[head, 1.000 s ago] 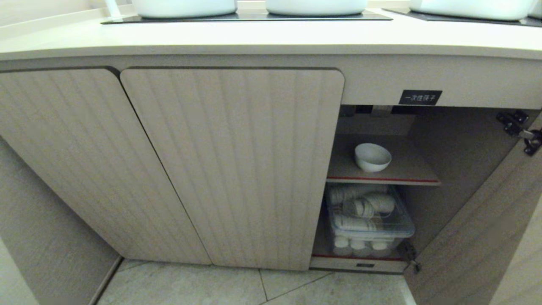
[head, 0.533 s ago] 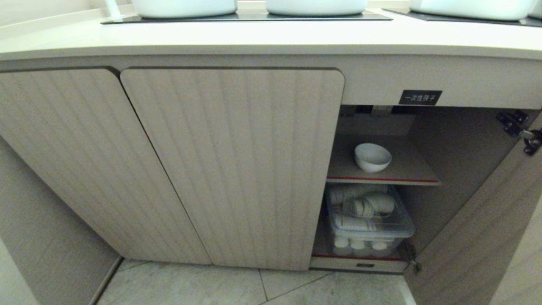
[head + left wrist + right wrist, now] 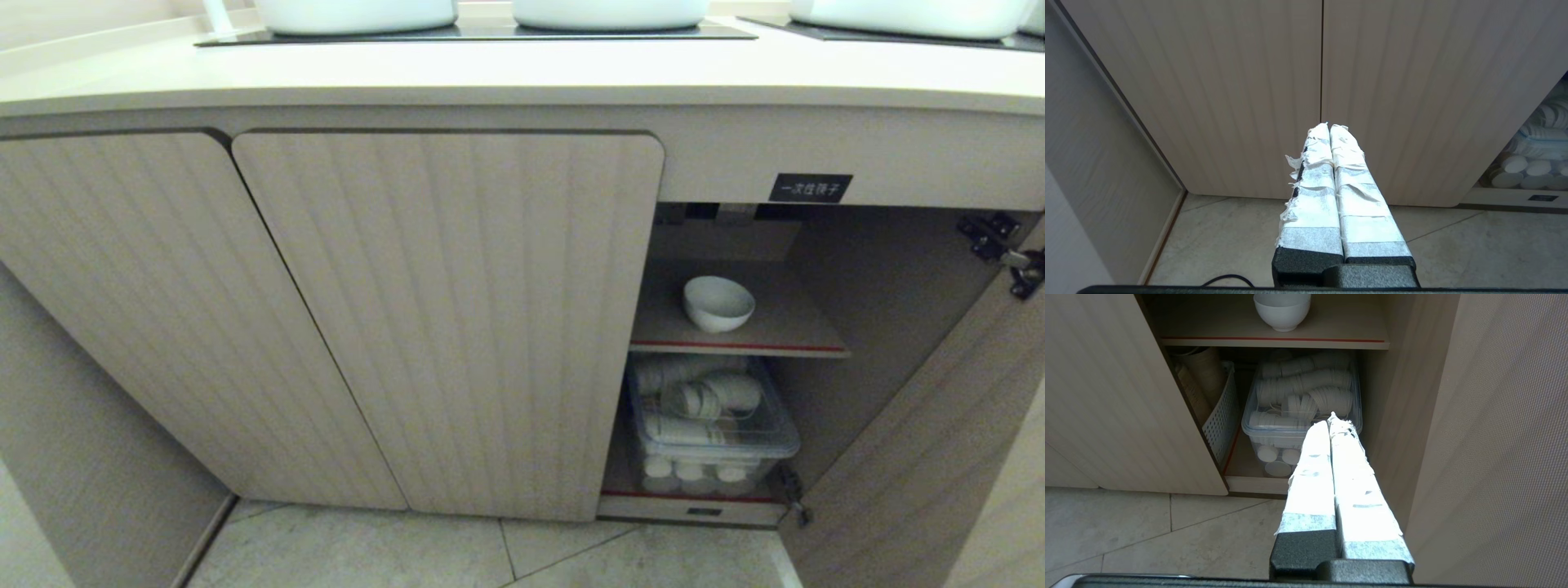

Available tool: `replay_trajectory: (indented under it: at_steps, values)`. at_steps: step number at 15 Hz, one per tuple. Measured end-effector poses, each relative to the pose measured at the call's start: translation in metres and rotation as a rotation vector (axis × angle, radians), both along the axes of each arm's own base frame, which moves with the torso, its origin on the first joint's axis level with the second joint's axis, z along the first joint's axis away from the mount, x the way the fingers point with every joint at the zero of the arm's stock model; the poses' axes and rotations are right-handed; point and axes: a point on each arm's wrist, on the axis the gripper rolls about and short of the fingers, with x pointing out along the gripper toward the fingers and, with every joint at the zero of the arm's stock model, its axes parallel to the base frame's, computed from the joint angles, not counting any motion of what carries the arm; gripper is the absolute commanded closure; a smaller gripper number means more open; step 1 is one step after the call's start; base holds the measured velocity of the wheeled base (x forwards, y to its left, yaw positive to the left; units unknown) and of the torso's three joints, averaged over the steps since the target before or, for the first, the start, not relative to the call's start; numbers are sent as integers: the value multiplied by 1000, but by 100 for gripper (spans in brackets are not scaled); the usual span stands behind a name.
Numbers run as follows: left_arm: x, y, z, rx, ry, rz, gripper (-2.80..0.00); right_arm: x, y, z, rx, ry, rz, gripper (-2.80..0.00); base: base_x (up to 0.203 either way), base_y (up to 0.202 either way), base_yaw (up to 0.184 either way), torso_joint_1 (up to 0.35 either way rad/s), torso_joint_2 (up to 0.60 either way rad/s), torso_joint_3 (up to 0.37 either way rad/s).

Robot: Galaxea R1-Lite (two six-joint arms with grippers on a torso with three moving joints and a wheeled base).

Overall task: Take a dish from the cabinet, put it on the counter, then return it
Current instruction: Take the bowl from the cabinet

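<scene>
The dish (image 3: 718,303), a small plain white bowl, stands upright on the upper red-edged shelf (image 3: 739,347) of the cabinet (image 3: 457,327), whose right door hangs open. It also shows in the right wrist view as the dish (image 3: 1282,310). The cream counter (image 3: 522,69) runs above. My right gripper (image 3: 1330,418) is shut and empty, low down in front of the open compartment, well short of the dish. My left gripper (image 3: 1329,127) is shut and empty, facing the closed ribbed doors. Neither arm appears in the head view.
A clear lidded box (image 3: 714,429) of stacked white disposable cups fills the lower shelf, beside a white perforated basket (image 3: 1222,412). The open door (image 3: 922,457) stands at the right. White pots (image 3: 608,12) sit on black cooktop panels. Tiled floor (image 3: 490,555) lies below.
</scene>
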Motion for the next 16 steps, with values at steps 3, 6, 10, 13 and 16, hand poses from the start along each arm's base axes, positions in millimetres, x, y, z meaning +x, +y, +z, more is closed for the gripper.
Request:
replay_trajectory:
  at_steps: [3,6,10,13,16]
  values:
    - [0,0,0,0,0,0,0,0,0,0,0,-1,0,0,0,0,0,0,0,0]
    - [0,0,0,0,0,0,0,0,0,0,-29,2,4,0,0,0,0,0,0,0]
    - [0,0,0,0,0,1,0,6,1,1,-79,81,50,0,0,0,0,0,0,0]
    - [0,0,0,0,0,1,0,18,1,7,-95,223,65,0,0,0,0,0,0,0]
    - [0,0,0,0,0,1,0,35,2,19,-108,356,125,0,0,0,0,0,0,0]
